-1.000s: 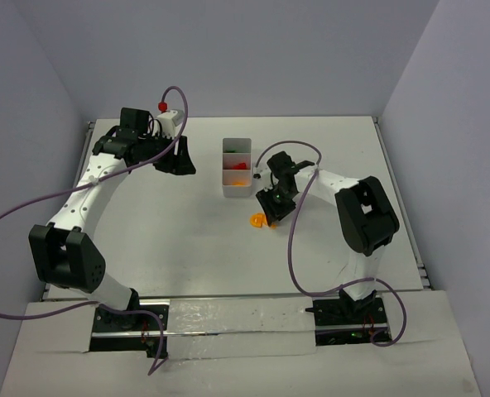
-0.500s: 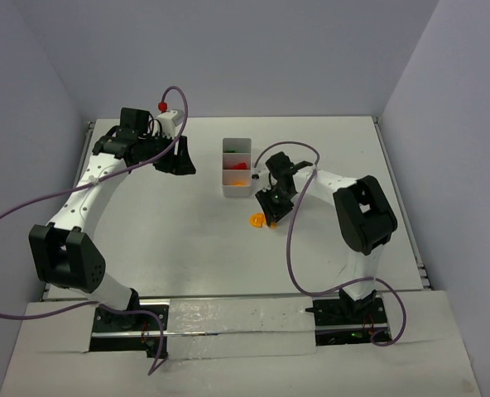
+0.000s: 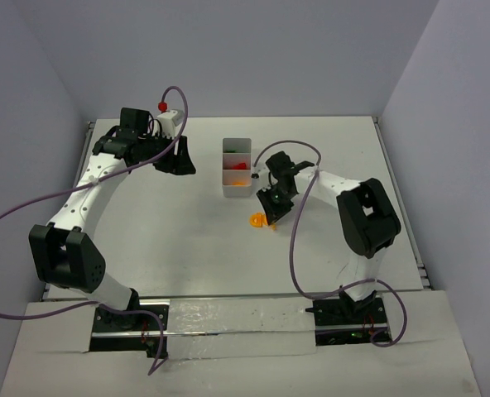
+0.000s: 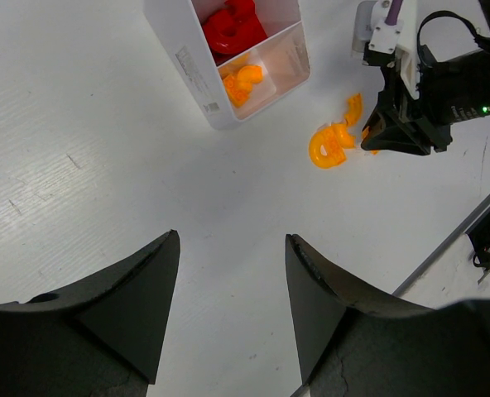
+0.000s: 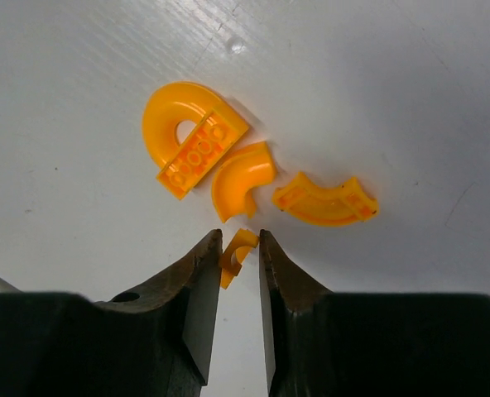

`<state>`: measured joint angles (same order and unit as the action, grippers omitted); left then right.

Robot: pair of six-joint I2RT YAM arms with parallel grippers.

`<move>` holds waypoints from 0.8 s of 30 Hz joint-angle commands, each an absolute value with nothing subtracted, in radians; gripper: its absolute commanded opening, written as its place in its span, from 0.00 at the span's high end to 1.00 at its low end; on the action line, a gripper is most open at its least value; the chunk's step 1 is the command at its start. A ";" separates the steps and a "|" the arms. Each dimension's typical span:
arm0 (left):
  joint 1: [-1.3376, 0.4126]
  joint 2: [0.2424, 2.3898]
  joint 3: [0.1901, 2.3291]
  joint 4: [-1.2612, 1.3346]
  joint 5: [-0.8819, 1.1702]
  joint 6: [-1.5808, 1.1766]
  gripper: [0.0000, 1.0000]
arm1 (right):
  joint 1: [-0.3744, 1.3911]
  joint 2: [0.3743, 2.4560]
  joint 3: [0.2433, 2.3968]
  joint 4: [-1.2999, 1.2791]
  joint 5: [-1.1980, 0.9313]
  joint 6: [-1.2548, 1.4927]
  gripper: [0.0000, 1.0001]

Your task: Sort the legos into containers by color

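Between the right claw (image 5: 240, 241) fingers (image 5: 197, 281): one small orange curved piece (image 5: 235, 251), pinched, with a finger against it on each side, low over the white worktop (image 5: 410, 99).

Just ahead of those fingertips, three loose orange pieces lie flat:
- round arch (image 5: 166, 124) with a studded plate (image 5: 202, 153) across its flat side, the two touching;
- quarter curve (image 5: 241, 178) next to the plate, closest to the claw;
- ribbed curve (image 5: 326, 203) further right, just apart from the quarter curve.

Beyond the right claw and to its left in the top view: white tray (image 3: 237, 168), three compartments in a row. The compartment nearest the claw holds orange pieces (image 4: 241, 81), the middle one red pieces (image 4: 232, 25), the far one green pieces (image 3: 232, 151).

Left claw (image 4: 232, 240): fingers spread, nothing between them. It hangs over the worktop, well apart from the tray, which lies ahead of it and slightly right.
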<state>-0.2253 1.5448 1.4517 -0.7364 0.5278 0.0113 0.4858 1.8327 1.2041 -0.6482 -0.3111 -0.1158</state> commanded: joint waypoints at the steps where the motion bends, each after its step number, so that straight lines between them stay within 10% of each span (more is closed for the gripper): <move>1: -0.219 1.537 1.455 -0.696 0.536 0.009 0.37 | 0.494 1.731 1.208 -0.666 -0.306 -0.110 0.72; 20: -0.197 1.539 1.479 -0.695 0.566 -0.034 0.36 | 0.510 1.827 1.658 -0.744 -0.279 -0.100 0.76; 24: -0.164 1.528 1.473 -0.690 0.565 -0.046 0.21 | 0.514 1.851 1.657 -0.764 -0.244 -0.101 0.74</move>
